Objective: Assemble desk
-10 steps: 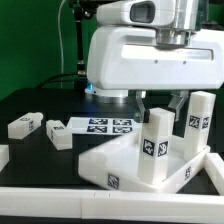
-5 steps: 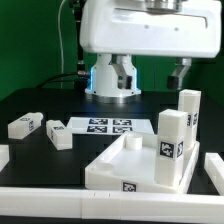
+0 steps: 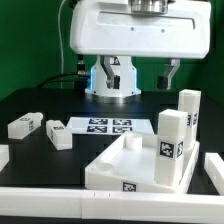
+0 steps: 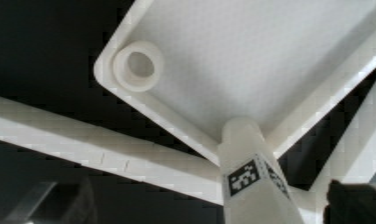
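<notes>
Exterior view's right, near: the tabletop is set, two legs seated; above it the gripper is held, fingers spread and empty. A loose leg at the exterior view's left should be gripped squarely.

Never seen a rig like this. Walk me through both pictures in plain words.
The big white machine is a robot arm building a small desk. One picture comes from a camera off the arm; the other from its wrist. On the black table lies the white tabletop with two legs standing upright on it, loose legs to the exterior view's left, and a flat marker board. The wrist view shows a tabletop corner with an empty socket. The end effector hangs open above, holding nothing.
</notes>
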### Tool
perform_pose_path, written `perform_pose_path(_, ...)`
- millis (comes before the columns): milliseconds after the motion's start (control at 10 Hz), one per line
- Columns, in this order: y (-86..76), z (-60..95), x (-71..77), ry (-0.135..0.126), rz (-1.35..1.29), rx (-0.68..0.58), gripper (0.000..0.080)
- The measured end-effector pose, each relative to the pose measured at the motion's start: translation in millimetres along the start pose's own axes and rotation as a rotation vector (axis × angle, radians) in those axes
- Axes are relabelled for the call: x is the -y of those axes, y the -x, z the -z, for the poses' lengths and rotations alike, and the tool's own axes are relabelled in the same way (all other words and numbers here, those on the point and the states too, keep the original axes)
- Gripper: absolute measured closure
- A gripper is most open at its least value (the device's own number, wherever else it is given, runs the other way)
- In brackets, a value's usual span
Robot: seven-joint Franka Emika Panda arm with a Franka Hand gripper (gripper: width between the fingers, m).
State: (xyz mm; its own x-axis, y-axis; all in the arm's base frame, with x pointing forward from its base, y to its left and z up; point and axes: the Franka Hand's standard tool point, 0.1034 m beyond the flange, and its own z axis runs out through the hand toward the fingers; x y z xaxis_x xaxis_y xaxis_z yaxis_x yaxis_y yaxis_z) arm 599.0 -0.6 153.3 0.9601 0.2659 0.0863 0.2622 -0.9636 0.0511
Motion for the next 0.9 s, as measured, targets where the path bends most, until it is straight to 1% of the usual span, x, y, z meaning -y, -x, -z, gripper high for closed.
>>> perform_pose_path(200, 1.0, -1.3, -0.4, 0.000, -0.001, 0.002, 0.0151)
perform_pose_path(300, 10.8, -10.3, -5.1, -0.007, -0.058, 0.005, 0.0151)
perform_pose_path(400, 22.5, -23.4, -11.7, -0.003, -0.108, 0.029, 0.0151)
perform_pose_path(500, 28.0, -34.8, -16.3, 0.002, -0.140, 0.048, 0.0151)
perform_pose_path(600, 25.4, -33.2, -14.9, 0.003, -0.131, 0.044, 0.0151)
perform_pose_path(900, 25.5, -33.6, -14.7, 0.002, -0.131, 0.044, 0.0151)
